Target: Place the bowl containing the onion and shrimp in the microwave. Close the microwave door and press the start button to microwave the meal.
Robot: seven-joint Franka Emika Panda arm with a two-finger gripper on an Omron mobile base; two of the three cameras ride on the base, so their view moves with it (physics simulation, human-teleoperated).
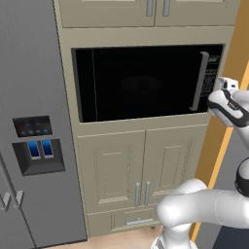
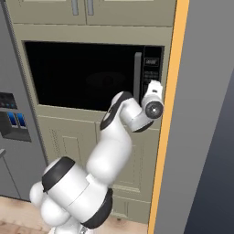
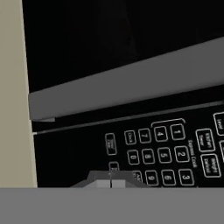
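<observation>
Hovering closed pincer (image 3: 110,183) tips just at keypad (image 3: 168,153) of microwave (image 1: 146,82), microwave door (image 1: 141,80) shut (bowl hidden behind dark glass); risking a neighbouring key getting pressed, start button sitting among tight rows

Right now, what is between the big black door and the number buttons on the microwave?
The long grey bar handle lies between the microwave door and the keypad, seen best in the hand view.
</observation>
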